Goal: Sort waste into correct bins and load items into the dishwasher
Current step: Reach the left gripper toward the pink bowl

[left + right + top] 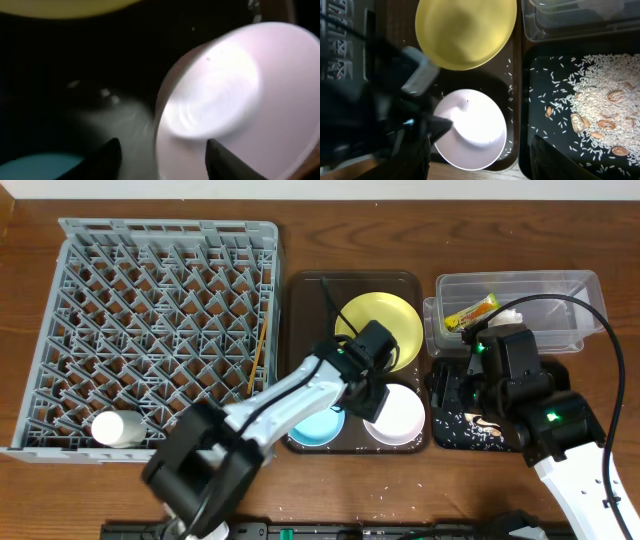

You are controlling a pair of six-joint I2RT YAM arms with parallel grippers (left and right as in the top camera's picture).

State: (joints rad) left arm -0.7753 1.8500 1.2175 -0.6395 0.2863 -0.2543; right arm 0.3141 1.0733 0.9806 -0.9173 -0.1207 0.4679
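Note:
The white bowl [400,420] sits at the front right of the brown tray, with the light blue bowl [320,425] to its left and the yellow plate [395,320] behind. My left gripper [372,395] is open, its fingers [162,160] straddling the white bowl's [240,100] left rim. My right gripper [462,388] is open and empty, hovering [480,160] between the white bowl [475,125] and the black tray [545,90] of rice crumbs [600,85]. The clear tub [520,278] holds the yellow-green wrapper [472,312] and the tissue [505,315]. Wooden chopsticks [262,352] lie in the grey dish rack [150,320].
The dark brown serving tray [300,300] lies between the rack and the bins. A white cup [118,428] lies on its side in the rack's front left corner. Loose rice grains are scattered on the brown tray beside the white bowl [510,100].

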